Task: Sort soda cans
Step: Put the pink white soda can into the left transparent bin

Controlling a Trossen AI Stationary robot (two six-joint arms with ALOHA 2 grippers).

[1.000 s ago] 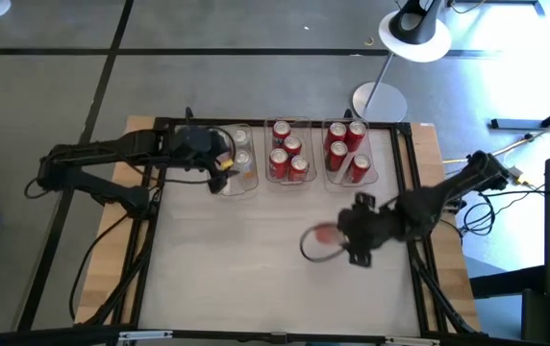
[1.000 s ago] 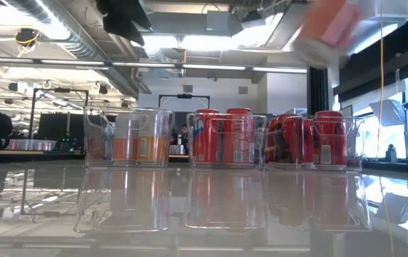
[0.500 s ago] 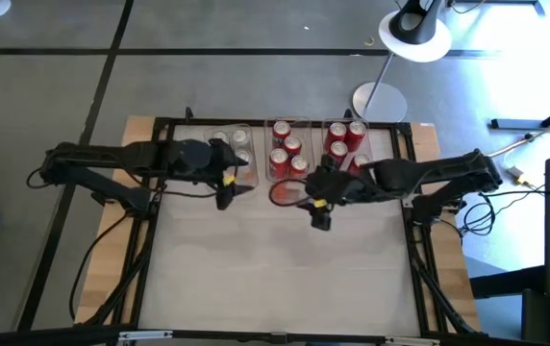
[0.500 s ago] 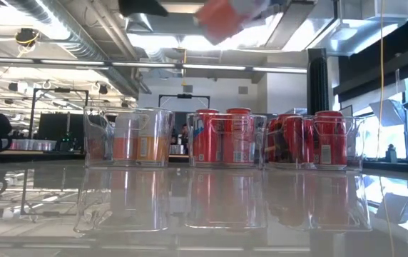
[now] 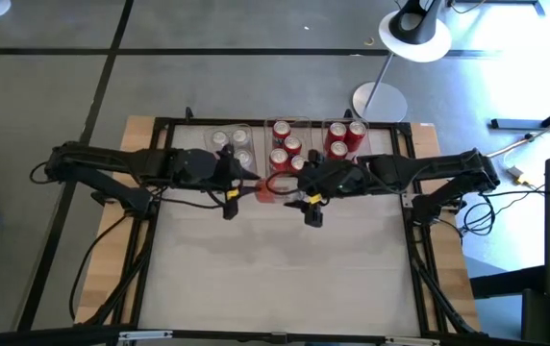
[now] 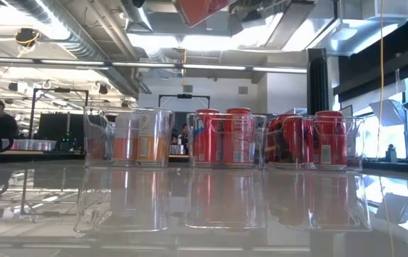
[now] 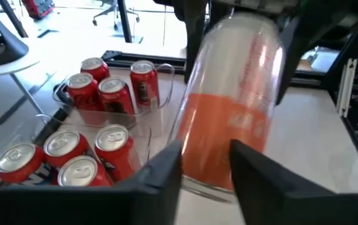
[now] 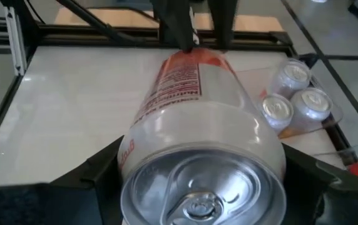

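The two arms meet above the middle of the table (image 5: 285,279), in front of the three clear bins (image 5: 234,173), and one silver-and-orange can (image 5: 267,187) hangs in the air between them. The right gripper (image 8: 198,187) is clamped round the can's top end, fingers pressed to its sides just below the lid. The left gripper (image 7: 207,165) has its fingers just at the can's other, orange end, closed narrower than the can. The can's long axis runs roughly from three o'clock to nine o'clock, arm to arm, lid toward the right wrist. The silver cans' bin lies at about eleven o'clock from the can, nearer the left arm, so a handover looks likely.
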